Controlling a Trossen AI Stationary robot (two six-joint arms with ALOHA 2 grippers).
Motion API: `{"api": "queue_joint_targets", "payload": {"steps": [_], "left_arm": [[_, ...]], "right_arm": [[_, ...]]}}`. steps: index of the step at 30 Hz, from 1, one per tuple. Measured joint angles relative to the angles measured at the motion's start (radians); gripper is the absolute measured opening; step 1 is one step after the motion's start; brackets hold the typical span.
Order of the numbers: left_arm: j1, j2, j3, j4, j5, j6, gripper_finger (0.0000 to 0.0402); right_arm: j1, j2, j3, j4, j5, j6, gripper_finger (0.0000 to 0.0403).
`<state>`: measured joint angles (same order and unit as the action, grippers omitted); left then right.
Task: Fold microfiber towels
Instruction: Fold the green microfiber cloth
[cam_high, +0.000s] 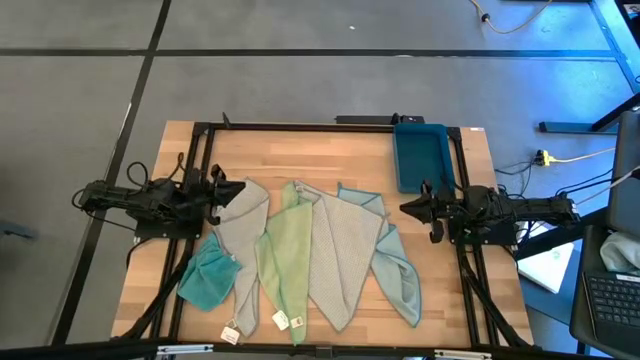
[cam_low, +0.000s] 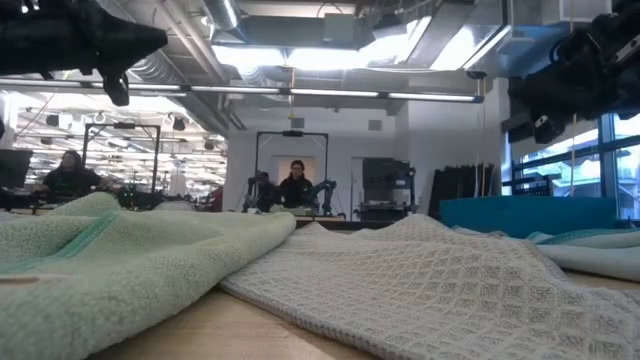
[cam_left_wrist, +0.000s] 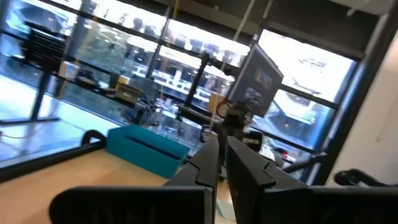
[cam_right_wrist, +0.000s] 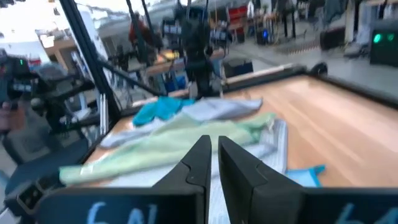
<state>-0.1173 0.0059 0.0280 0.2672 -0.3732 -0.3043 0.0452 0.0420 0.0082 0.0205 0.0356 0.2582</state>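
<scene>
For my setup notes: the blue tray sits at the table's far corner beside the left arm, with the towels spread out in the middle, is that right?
Not quite: in the high view the blue tray sits by the right arm's end effector, not the left. The towels do lie spread across the middle.

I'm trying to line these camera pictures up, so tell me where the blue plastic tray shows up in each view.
High view: the blue tray lies at the table's far edge, right of centre, just beyond the right hand.
Low view: a teal block at mid-right, behind the towels.
Left wrist view: lower left of centre, on the wood.
Right wrist view: not in it.
Shared landmark: the pale green towel, also in the low view and the right wrist view.
</scene>
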Motion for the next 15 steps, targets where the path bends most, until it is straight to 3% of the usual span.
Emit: {"api": "queue_joint_targets", "payload": {"steps": [7, 11, 15], "left_arm": [[0.003, 0.001, 0.0, 0.056, -0.209, 0.077, 0.0023], [0.017, 0.089, 0.019, 0.114, -0.134, 0.064, 0.0023], [0.033, 0.322, 0.109, 0.109, -0.085, 0.05, 0.0023]], "right_arm": [[0.0, 0.066, 0.0, 0.012, 0.04, -0.114, 0.0033], [0.0, 0.086, 0.0, 0.036, 0.175, -0.142, 0.0033], [-0.006, 0.09, 0.0, 0.052, 0.251, -0.196, 0.0033]]}}
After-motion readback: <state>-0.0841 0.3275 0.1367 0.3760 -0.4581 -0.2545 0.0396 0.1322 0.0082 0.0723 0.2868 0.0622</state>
